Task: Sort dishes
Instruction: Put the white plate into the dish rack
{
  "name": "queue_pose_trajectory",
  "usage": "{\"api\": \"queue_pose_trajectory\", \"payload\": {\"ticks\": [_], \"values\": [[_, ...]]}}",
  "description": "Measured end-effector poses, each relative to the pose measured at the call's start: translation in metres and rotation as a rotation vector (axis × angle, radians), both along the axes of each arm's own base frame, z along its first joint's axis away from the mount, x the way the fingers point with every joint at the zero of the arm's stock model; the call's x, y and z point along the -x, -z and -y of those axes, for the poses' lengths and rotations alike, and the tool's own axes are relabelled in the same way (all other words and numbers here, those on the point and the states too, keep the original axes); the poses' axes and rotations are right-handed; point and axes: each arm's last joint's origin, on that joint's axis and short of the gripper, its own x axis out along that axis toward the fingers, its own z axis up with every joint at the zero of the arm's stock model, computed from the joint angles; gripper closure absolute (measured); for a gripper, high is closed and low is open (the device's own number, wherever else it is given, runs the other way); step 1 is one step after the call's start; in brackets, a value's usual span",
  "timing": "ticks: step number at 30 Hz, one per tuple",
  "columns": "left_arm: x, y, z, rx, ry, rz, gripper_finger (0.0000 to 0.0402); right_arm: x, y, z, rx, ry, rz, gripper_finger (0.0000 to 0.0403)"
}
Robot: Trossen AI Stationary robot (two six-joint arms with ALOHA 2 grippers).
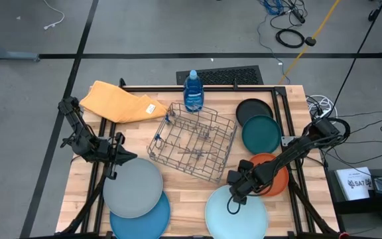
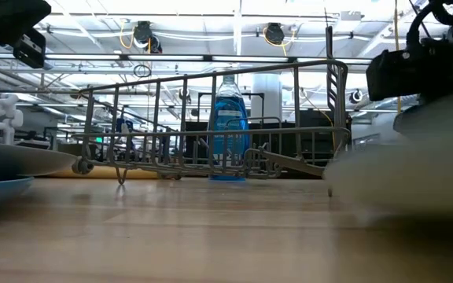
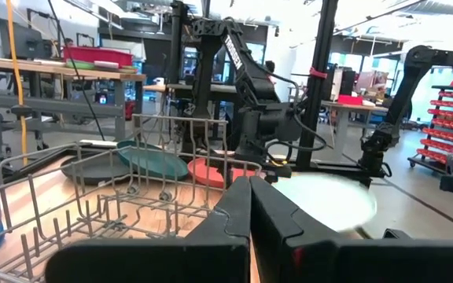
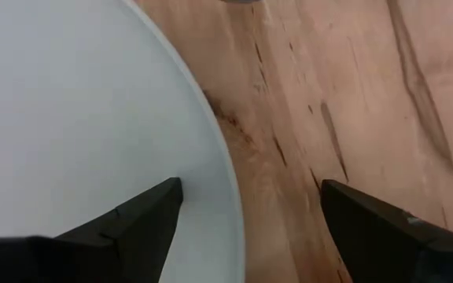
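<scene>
Six plates lie flat on the table. The grey plate (image 1: pixel 132 188) rests on the blue plate (image 1: pixel 144 218) at the near left. The light blue plate (image 1: pixel 237 214) sits near the near edge, right of centre. The orange plate (image 1: pixel 278 178), dark teal plate (image 1: pixel 260 135) and black plate (image 1: pixel 253 109) line the right side. My right gripper (image 1: pixel 233 196) is open and points down at the light blue plate's far rim (image 4: pixel 230 196); one finger (image 4: pixel 144 208) is over the plate, the other (image 4: pixel 368 220) over bare wood. My left gripper (image 1: pixel 125 157) is shut (image 3: pixel 250 200), raised by the grey plate's far-left edge.
A wire rack (image 1: pixel 192 141) stands mid-table between the arms. Beyond it stands a blue bottle (image 1: pixel 193 91), with a folded yellow cloth (image 1: pixel 118 103) at the far left corner. Bare wood (image 1: pixel 188 196) shows between the grey and light blue plates.
</scene>
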Motion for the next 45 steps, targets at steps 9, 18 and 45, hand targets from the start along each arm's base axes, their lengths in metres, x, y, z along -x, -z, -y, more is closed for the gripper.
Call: {"api": "queue_pose_trajectory", "payload": {"ticks": [9,18,45], "values": [[0.0,0.0,0.0,-0.001,-0.003,-0.002,0.0401,0.004,0.001,0.006,0.128,0.025,-0.008,0.0103],[0.0,0.0,-0.001,0.0,-0.025,-0.006,0.0401,0.004,0.001,0.007,0.167,0.004,0.008,0.0103],[0.0,0.0,-0.001,0.0,-0.025,-0.006,0.0401,-0.007,-0.007,0.004,0.099,-0.038,0.012,0.0161]]}}
